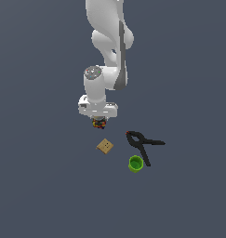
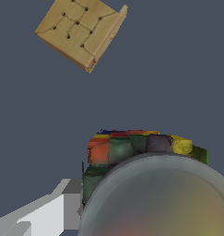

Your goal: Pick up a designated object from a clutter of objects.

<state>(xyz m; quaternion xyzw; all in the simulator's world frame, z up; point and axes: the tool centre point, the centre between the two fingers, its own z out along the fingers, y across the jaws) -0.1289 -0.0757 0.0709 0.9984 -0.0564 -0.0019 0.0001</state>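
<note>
Under tool (image 1: pixel 99 122) — unlabelled candy jar (image 1: pixel 100 124)

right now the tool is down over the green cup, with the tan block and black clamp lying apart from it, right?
Not the green cup: the exterior view shows the tool over the candy jar. The tan block and black clamp do lie apart.

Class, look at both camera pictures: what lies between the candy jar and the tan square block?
Nothing: between the candy jar and the tan square block lies only bare dark surface, clearest in the wrist view.
</note>
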